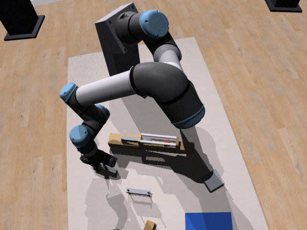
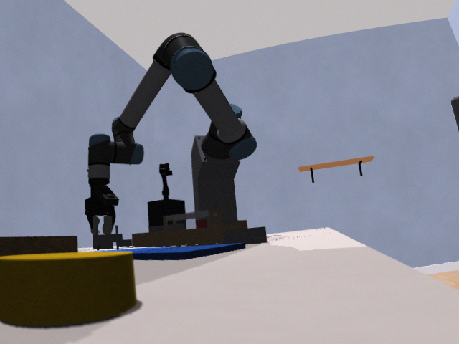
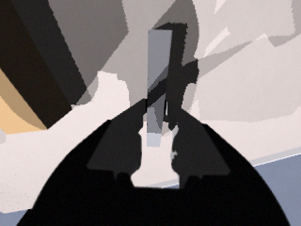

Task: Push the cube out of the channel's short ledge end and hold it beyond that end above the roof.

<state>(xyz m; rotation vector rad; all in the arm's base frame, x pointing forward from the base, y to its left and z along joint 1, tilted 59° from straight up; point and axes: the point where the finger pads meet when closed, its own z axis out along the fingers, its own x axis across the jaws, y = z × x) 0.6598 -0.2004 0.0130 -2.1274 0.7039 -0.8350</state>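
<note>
The red cube (image 1: 166, 142) (image 2: 201, 223) sits inside the channel (image 1: 158, 135) (image 2: 166, 239), near its right end in the top view, under the railed roof. The short ledge (image 1: 185, 145) extends from that end, partly in shadow. A longer wooden ledge (image 1: 114, 139) extends left and carries a grey strip (image 1: 128, 139). My gripper (image 1: 98, 167) (image 2: 101, 233) (image 3: 155, 100) points down, left of and in front of the channel. It is shut on a long grey bar (image 1: 112, 172) (image 2: 105, 242) (image 3: 160, 52), low over the table. Whether the bar touches the table cannot be told.
A grey bridge-like piece (image 1: 138, 191) stands in front of the channel. A grey block (image 1: 213, 181) lies front right, with a blue mat (image 1: 208, 221) (image 2: 185, 251) nearer the front. A wooden block (image 1: 149, 225) and a yellow cylinder (image 2: 67, 289) are also present.
</note>
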